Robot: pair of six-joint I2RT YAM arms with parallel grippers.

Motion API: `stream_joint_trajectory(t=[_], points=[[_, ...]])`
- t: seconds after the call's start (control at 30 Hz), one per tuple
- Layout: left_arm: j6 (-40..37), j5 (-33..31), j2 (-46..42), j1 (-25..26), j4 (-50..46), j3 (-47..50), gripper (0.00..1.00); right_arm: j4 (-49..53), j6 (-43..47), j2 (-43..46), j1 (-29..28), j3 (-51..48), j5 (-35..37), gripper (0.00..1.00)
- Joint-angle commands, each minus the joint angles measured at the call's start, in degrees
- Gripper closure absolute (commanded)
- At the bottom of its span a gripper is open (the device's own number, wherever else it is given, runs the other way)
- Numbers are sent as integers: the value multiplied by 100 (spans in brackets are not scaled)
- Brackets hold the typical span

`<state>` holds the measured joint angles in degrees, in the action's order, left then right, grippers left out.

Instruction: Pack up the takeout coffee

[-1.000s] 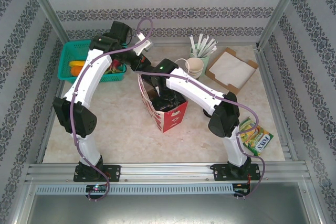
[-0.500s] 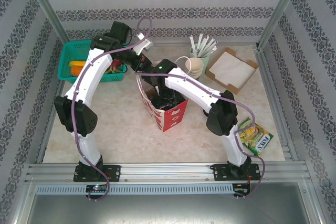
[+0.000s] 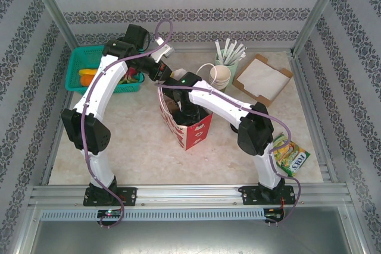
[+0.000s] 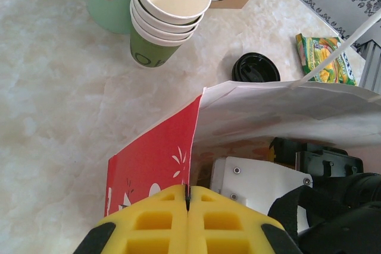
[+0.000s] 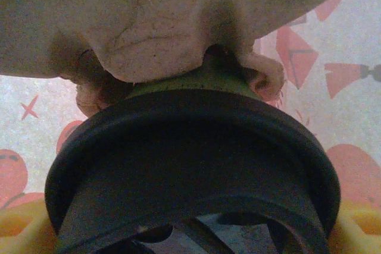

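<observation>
Your right end effector [image 5: 190, 230] clasps the round black-lidded green paper coffee cup [image 5: 190, 147] inside the red-and-white paper bag [image 4: 152, 159] at the middle of the bench [image 3: 137, 141]; your left end effector [image 4: 187, 203] pinches the bag's rim.

Marbled table [image 3: 131, 147] with red bag [image 3: 196, 136], teal basket [image 3: 72, 69], cup stack [image 3: 221, 75], cardboard tray [image 3: 277, 66], snack packet [image 3: 292, 157], black lid [image 4: 255, 66].

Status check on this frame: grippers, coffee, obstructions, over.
Left gripper shut, pinching red bag rim. Right gripper inside bag, clamped on takeout coffee at its black lid. A molded pulp cup holder surrounds the cup's far end.
</observation>
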<state>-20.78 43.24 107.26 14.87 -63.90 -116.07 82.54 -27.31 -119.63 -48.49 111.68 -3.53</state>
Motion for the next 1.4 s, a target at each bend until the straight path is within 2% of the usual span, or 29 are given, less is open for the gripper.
stream_joint_trajectory(t=[0.0, 0.13, 0.33, 0.77, 1.37], points=[[-67, 15, 46, -68, 8, -40, 100, -189, -175, 318, 41, 65, 124, 56], [-67, -8, 24, -67, 18, -19, 100, -345, -268, 517, 50, 136, 318, 56], [-62, -49, 3, -65, 35, 14, 100, -64, -209, 574, 44, 490, 161, 55], [-27, -17, -159, -64, 143, 148, 100, -341, -187, 152, 59, 164, 168, 56], [24, -62, -242, -69, 270, 237, 100, -535, -185, 313, 33, -94, 230, 56]])
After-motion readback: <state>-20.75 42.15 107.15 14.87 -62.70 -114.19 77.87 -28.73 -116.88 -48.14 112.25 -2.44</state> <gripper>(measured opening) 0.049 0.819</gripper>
